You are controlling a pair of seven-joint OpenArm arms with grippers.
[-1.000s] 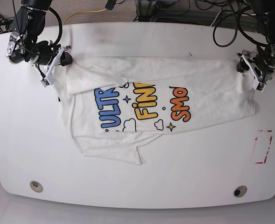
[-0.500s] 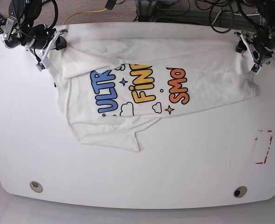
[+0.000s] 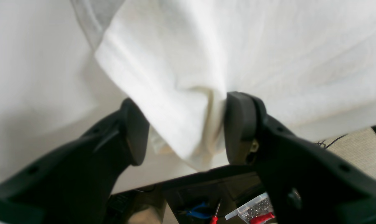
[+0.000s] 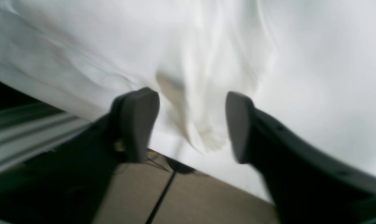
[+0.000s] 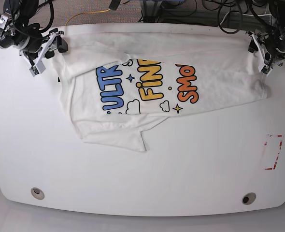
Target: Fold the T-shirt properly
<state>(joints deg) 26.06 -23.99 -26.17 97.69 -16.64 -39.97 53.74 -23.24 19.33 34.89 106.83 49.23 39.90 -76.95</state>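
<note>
The white T-shirt (image 5: pixel 147 87) lies across the far half of the table (image 5: pixel 133 183), its blue, yellow and orange letters facing up. A lower flap sticks out flat at the front left. My right gripper (image 5: pixel 49 48) is at the shirt's far left corner. In the right wrist view the right gripper (image 4: pixel 189 96) is open, with slack T-shirt cloth (image 4: pixel 206 46) lying between the fingers. My left gripper (image 5: pixel 259 55) is at the shirt's far right corner. The left wrist view shows the left gripper (image 3: pixel 185 105) with its jaws apart. A fold of the T-shirt (image 3: pixel 206 46) hangs between them and touches the right finger (image 3: pixel 237 124).
The table's far edge runs just behind both grippers, with cables and floor beyond it. A red-marked rectangle (image 5: pixel 273 152) sits at the right side. Two round holes (image 5: pixel 37 192) (image 5: pixel 249 198) are near the front edge.
Both arms moved toward the far edge, drawing the shirt's upper edge back and flatter. The right gripper went from shut on the cloth to open.
</note>
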